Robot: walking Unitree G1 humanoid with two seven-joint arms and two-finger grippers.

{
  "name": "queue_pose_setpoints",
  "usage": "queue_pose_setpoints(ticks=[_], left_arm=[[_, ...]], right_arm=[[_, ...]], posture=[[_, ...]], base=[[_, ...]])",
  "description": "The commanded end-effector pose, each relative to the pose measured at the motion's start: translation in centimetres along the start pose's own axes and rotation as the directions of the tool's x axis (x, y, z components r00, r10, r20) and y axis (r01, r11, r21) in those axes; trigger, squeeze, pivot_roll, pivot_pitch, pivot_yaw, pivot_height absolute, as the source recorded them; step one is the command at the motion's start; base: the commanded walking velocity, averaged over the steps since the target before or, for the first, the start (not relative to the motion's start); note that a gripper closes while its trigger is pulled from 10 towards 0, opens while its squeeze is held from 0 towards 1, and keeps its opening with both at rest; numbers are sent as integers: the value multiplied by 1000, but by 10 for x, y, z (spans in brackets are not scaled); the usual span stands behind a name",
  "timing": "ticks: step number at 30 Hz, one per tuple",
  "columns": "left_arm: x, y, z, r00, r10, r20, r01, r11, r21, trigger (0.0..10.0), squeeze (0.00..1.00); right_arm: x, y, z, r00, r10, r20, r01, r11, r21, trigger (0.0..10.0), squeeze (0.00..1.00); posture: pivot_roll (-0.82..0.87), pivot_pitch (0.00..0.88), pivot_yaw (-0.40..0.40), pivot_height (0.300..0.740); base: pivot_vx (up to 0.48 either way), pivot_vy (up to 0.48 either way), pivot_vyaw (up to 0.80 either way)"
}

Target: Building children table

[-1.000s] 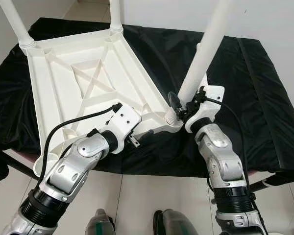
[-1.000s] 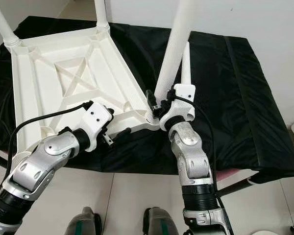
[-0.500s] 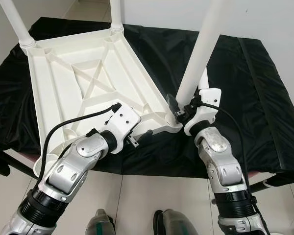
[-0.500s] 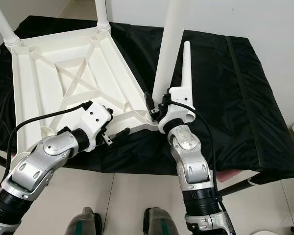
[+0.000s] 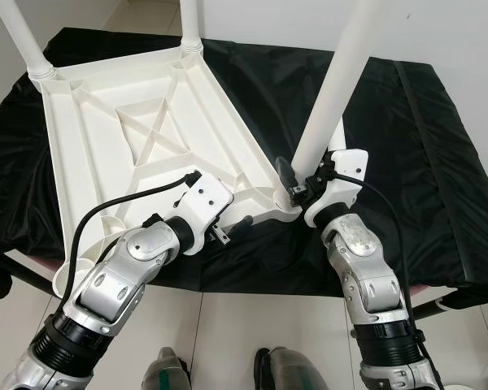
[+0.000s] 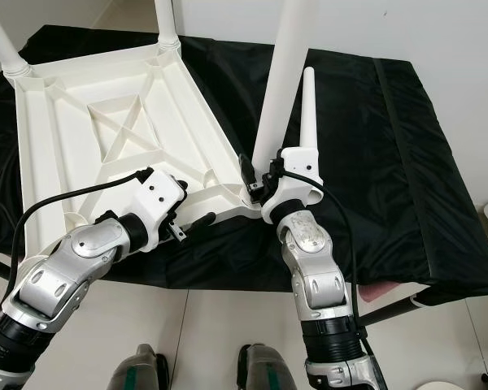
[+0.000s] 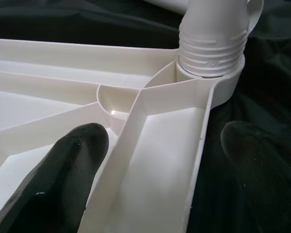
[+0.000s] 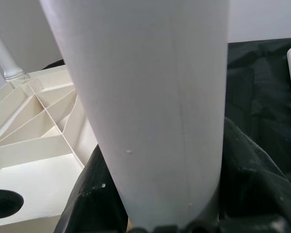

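A white plastic tabletop (image 5: pixel 130 138) lies upside down on a black cloth. Legs (image 5: pixel 24 36) stand in its two far corners. A third white leg (image 5: pixel 333 89) stands nearly upright in the near right corner socket (image 5: pixel 289 201), with my right gripper (image 5: pixel 297 183) shut on its lower end. From the wrist, that leg (image 8: pixel 145 97) rises between the black fingers (image 8: pixel 94 194). My left gripper (image 7: pixel 165 138) is open and straddles the tabletop's near rim (image 7: pixel 155 145) just beside that socket. One loose leg (image 6: pixel 309 110) lies on the cloth behind my right wrist.
The black cloth (image 5: pixel 423 162) covers a low stand and has free room on the right. The tabletop's near left corner (image 5: pixel 69 276) hangs over the front edge. Pale tiled floor and my feet (image 5: pixel 167 370) are below. White walls close the back.
The leg in my right gripper has come only slightly closer to upright at the corner socket. My left gripper has stayed on the rim.
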State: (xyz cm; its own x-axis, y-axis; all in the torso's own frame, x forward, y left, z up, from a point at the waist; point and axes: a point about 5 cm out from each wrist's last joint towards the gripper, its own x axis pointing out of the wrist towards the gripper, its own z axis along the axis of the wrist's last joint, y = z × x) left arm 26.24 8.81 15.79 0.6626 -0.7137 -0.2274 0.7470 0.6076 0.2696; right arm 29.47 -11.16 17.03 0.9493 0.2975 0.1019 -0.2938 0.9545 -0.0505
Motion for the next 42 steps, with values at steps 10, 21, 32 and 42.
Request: queue_pose_setpoints(ticks=[10, 21, 32, 42], left_arm=[[-2, -7, 2, 997, -82, 3, 82, 997, 4, 10000, 0], [-1, -7, 3, 996, -85, 5, 85, 996, 7, 10000, 0], [1, -5, 4, 997, -78, 12, 77, 997, 8, 10000, 0], [1, -4, 5, 997, -72, 15, 72, 997, 11, 10000, 0]], right_arm=[[-5, 6, -32, 980, -132, -151, 142, 988, 56, 10000, 0], [-3, -7, -36, 931, -340, -133, 343, 939, -2, 10000, 0], [9, -22, -47, 858, -499, -126, 499, 866, -27, 10000, 0], [19, -18, -51, 868, -477, -138, 483, 876, 11, 10000, 0]], posture=[[-16, 99, -7, 740], [-16, 98, -6, 740], [-14, 93, -6, 740], [-6, 87, -9, 740]], base=[[0, 0, 0], [0, 0, 0], [0, 0, 0], [0, 0, 0]])
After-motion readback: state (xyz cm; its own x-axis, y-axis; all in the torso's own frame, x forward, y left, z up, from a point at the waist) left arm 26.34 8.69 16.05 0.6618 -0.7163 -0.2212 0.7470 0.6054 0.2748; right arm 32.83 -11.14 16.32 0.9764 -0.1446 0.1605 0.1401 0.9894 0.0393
